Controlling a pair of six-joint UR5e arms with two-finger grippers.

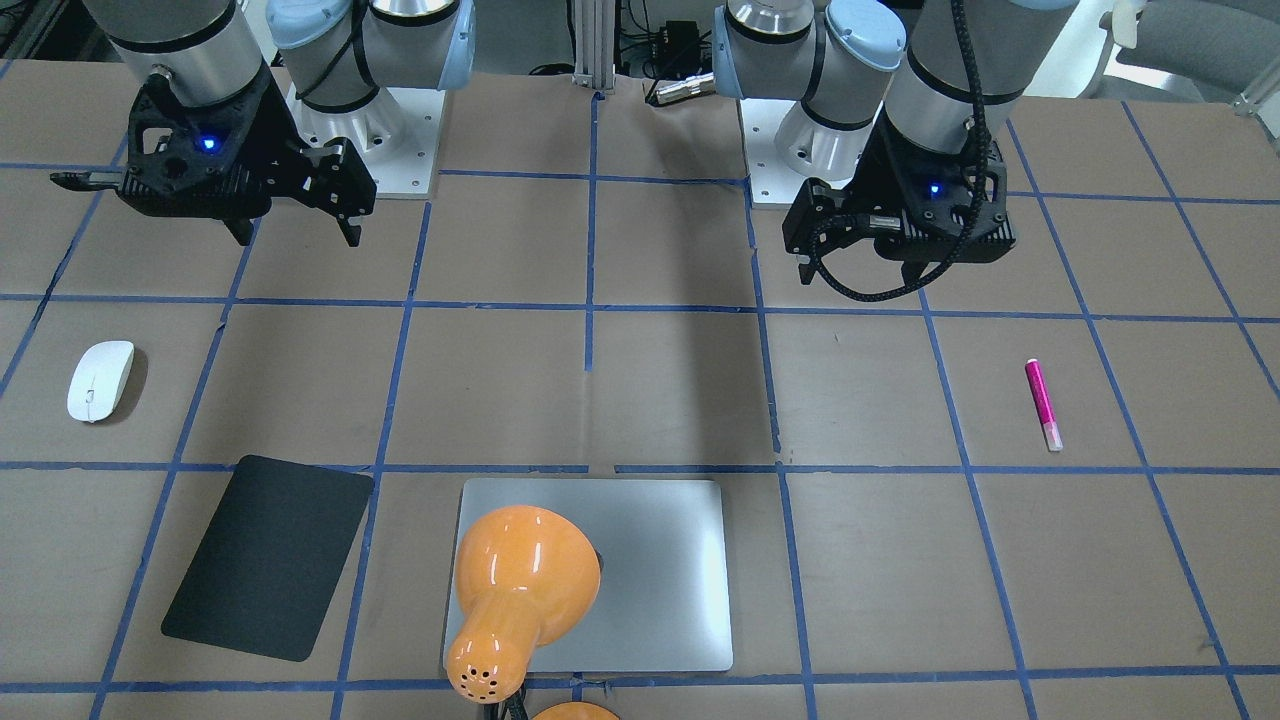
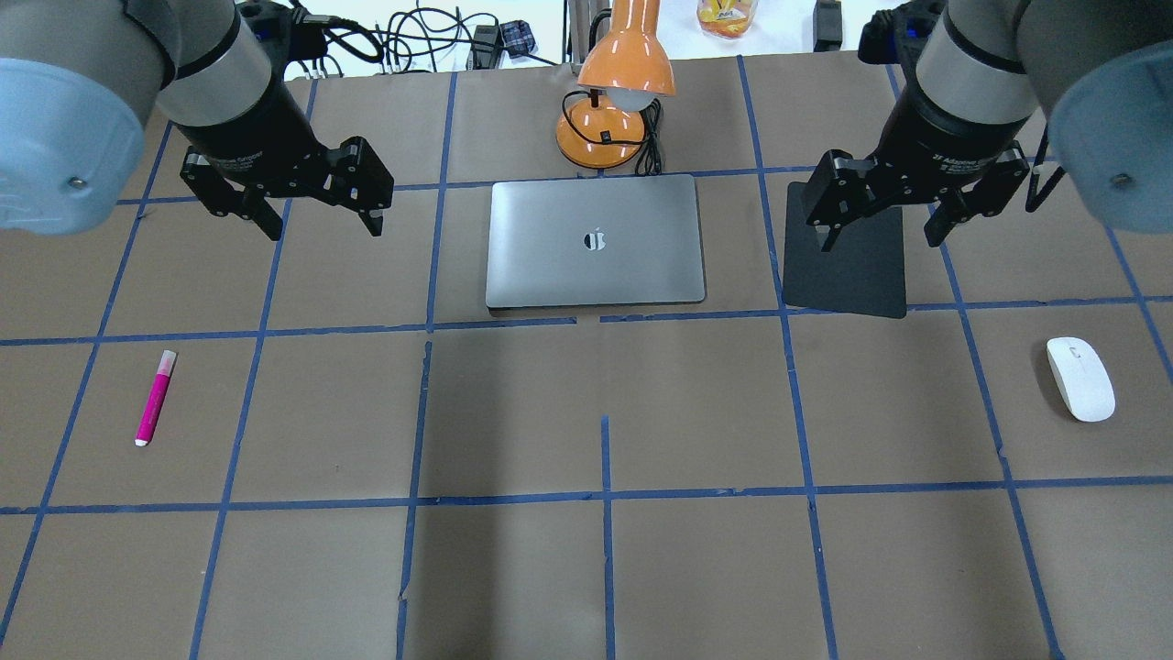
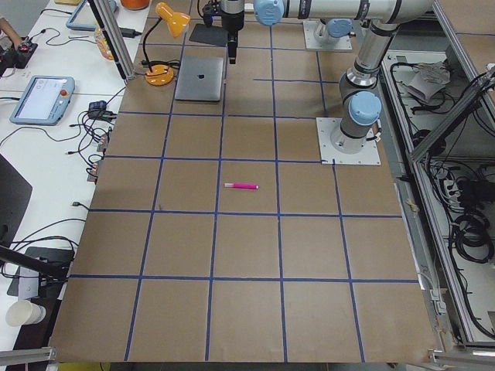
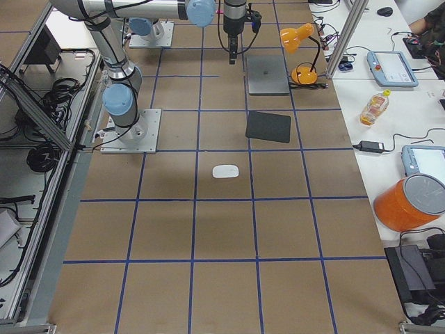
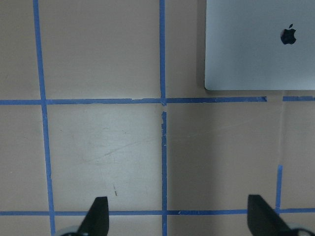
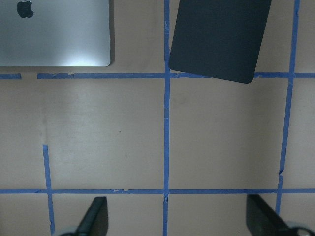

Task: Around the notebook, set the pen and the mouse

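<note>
notebook (image 1: 660, 570) partly hidden by lamp shade (image 1: 522, 572) | mat (image 2: 848, 275) far edge behind right tool (image 2: 880, 238)

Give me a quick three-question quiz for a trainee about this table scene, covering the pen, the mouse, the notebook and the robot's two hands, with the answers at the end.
1. True or false: the pen and the mouse both touch the notebook.
2. Which lies nearest the notebook? A) black mat B) pen C) mouse
3. Fill in: the left hand and the right hand are both ___ (open or shut).

Key: 1 false; 2 A; 3 open.
</note>
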